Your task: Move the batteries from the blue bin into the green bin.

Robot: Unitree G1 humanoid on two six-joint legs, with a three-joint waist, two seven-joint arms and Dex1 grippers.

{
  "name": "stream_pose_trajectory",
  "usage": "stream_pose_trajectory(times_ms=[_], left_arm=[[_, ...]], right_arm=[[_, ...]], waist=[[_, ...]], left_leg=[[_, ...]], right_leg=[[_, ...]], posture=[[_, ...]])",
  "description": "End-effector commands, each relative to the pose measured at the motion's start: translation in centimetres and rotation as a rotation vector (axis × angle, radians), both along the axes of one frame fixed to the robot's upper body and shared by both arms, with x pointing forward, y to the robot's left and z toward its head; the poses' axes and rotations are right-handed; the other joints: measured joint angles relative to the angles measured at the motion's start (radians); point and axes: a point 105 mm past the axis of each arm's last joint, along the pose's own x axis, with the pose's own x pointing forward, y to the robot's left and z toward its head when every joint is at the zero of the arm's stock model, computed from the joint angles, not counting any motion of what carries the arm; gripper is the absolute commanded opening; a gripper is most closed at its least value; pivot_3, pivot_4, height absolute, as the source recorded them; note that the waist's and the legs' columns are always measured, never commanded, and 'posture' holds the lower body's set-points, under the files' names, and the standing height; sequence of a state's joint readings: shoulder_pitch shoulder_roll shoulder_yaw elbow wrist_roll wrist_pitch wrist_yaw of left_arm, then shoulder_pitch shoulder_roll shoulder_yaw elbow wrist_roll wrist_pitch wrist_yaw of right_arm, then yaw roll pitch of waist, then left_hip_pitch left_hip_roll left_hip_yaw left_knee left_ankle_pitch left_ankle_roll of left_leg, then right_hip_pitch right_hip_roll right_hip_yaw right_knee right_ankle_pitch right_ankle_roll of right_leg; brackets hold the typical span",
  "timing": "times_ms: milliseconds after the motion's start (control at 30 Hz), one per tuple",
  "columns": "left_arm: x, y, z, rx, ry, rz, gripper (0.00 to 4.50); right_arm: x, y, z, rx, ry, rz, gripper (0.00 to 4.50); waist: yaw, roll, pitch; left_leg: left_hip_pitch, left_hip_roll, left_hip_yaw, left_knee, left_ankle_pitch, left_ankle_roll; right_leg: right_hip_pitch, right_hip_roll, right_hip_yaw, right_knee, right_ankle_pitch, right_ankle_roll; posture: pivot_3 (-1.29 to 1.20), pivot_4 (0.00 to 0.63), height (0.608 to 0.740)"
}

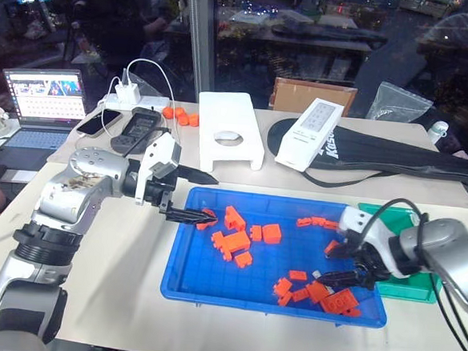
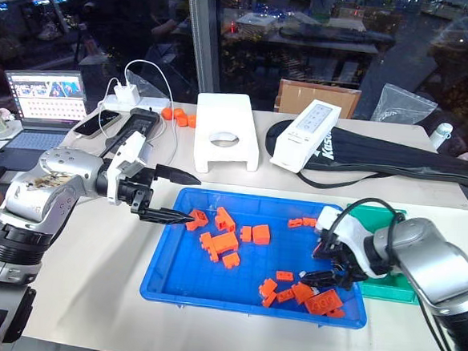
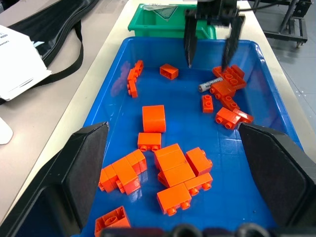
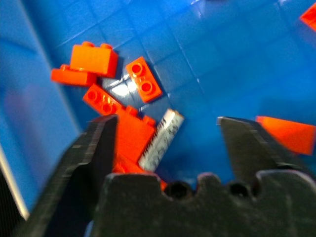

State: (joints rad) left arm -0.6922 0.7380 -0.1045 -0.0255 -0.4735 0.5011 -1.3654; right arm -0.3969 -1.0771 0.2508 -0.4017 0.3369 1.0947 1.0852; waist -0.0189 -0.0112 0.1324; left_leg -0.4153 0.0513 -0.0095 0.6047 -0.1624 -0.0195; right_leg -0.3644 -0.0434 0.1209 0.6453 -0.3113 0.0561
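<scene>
Fingers of the right tool (image 3: 210, 37) stand apart, empty, poised over a battery (image 4: 160, 139) lying against orange bricks (image 3: 228, 89) in the blue bin (image 1: 210, 286). The left tool (image 1: 191, 195) hovers spread and empty at the bin's far-left corner. The green bin (image 3: 148, 22) beside it is mostly hidden, so I cannot count deliveries; at least this battery remains.
</scene>
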Motion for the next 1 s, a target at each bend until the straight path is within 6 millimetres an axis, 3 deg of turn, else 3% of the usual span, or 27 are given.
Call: stream_pose_trajectory(times_ms=[33, 367, 633, 1000], left_arm=[[-0.3, 0.0, 0.7, 0.005, -0.042, -0.012, 4.5], [-0.2, 0.0, 0.7, 0.015, -0.045, -0.02, 4.5], [-0.2, 0.0, 0.7, 0.018, -0.044, -0.024, 4.5], [-0.2, 0.2, 0.4, 0.029, -0.047, -0.016, 4.5]], right_arm=[[0.0, 0.1, 0.2, -0.006, -0.019, -0.019, 4.49], [-0.4, -1.1, -0.6, -0.035, -0.005, -0.063, 4.49], [1.4, -0.7, 2.3, 0.038, -0.126, -0.103, 4.49], [1.5, -0.1, 1.1, 0.03, -0.094, -0.113, 4.49]], waist=[[0.002, 0.0, 0.0], [0.002, 0.0, 0.0], [0.002, 0.0, 0.0], [0.002, 0.0, 0.0]], left_leg=[[0.0, 0.0, 0.0, 0.0, 0.0, 0.0], [0.0, 0.0, 0.0, 0.0, 0.0, 0.0], [0.0, 0.0, 0.0, 0.0, 0.0, 0.0], [0.0, 0.0, 0.0, 0.0, 0.0, 0.0]], right_leg=[[0.0, 0.0, 0.0, 0.0, 0.0, 0.0], [0.001, 0.0, 0.0, 0.0, 0.0, 0.0], [0.001, 0.0, 0.0, -0.001, 0.0, 0.0], [0.001, 0.0, 0.0, -0.001, 0.0, 0.0]], posture=[[0.0, 0.15, 0.712], [0.0, 0.15, 0.712], [0.0, 0.15, 0.712], [0.0, 0.15, 0.712]])
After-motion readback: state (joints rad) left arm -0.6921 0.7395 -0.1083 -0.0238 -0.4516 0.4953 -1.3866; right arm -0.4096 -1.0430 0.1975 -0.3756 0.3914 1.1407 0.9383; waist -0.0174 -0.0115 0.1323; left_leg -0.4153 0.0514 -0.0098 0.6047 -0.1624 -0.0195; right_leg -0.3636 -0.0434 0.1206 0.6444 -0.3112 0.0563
